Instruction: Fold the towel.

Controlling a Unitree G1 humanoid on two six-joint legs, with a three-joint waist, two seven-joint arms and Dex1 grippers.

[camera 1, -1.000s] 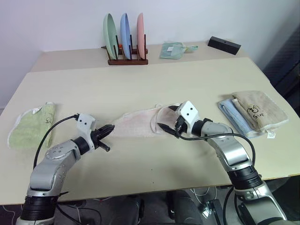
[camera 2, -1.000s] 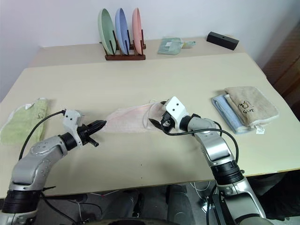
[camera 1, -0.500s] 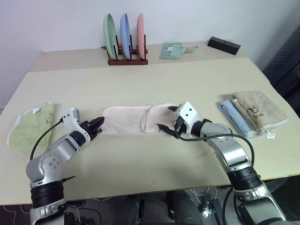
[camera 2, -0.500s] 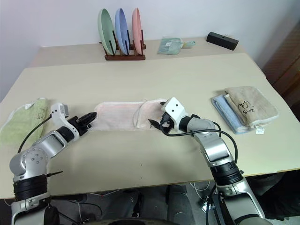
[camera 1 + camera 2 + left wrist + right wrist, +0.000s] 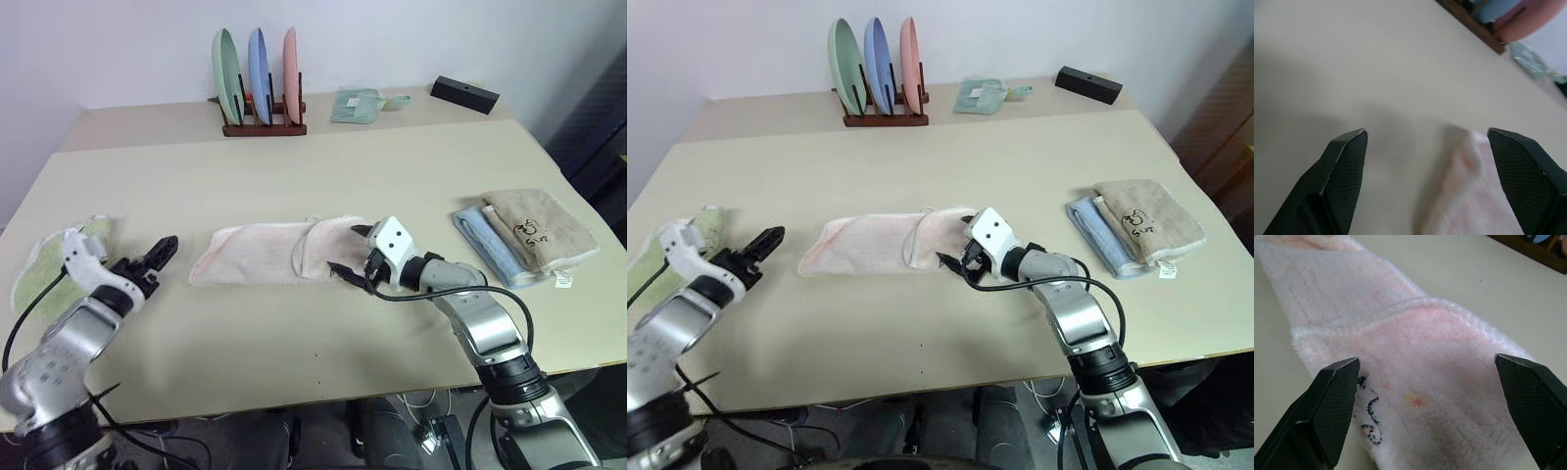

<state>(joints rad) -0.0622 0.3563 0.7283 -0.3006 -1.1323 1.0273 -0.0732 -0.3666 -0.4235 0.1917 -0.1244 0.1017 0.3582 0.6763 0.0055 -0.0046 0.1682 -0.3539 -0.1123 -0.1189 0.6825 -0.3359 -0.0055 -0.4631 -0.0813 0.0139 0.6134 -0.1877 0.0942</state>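
The pale pink towel [image 5: 265, 257] lies flat in the middle of the table, its right end folded back over itself. A dark embroidered mark [image 5: 1370, 417] shows on that folded flap. My right gripper [image 5: 345, 257] rests open at the towel's right end, its fingers spread over the flap with nothing clamped. My left gripper [image 5: 157, 254] hovers open a short way left of the towel's left end, apart from it. The towel's left end [image 5: 1469, 196] appears between the left fingers [image 5: 1344, 166], farther ahead.
A light green towel [image 5: 54, 259] lies at the left table edge beside my left arm. A folded blue and beige towel stack [image 5: 529, 235] sits at the right. A plate rack [image 5: 257, 88], a small green plastic item and a black box [image 5: 464, 94] stand at the back.
My left gripper let go of the towel's left end, opened and drew back to the left. The towel, stretched thin before, now lies flat and wider. The right gripper stayed put.
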